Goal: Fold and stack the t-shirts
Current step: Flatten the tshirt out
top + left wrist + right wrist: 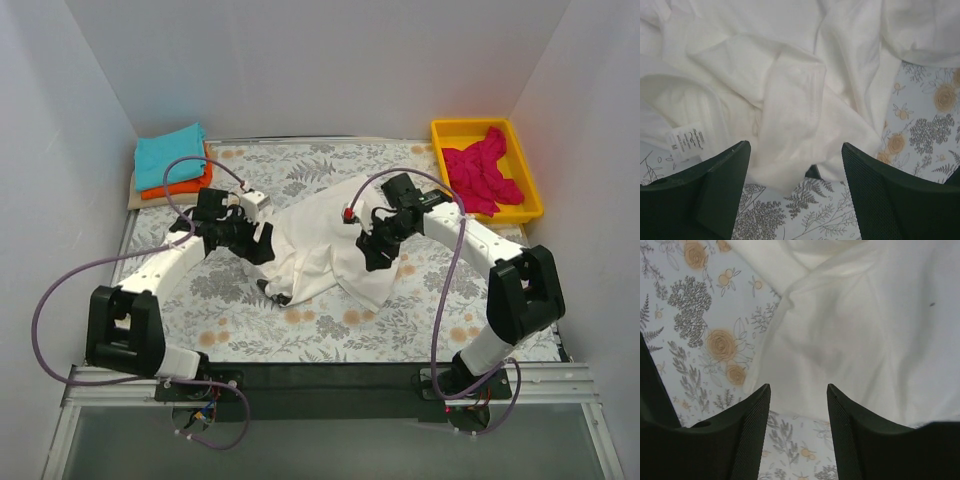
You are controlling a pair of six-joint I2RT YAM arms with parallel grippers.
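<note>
A cream-white t-shirt lies crumpled in the middle of the floral table cloth. My left gripper hovers at its left edge, jaws open and empty. In the left wrist view the white cloth with its label lies just beyond the left gripper. At the shirt's right edge my right gripper is open too, and nothing sits between its fingers, with the shirt ahead of them. A folded teal t-shirt rests on a folded orange one at the back left. The magenta-pink t-shirt is bunched in a bin.
A yellow bin stands at the back right corner of the table. White walls close in the table on the left, back and right. Purple cables loop off both arms.
</note>
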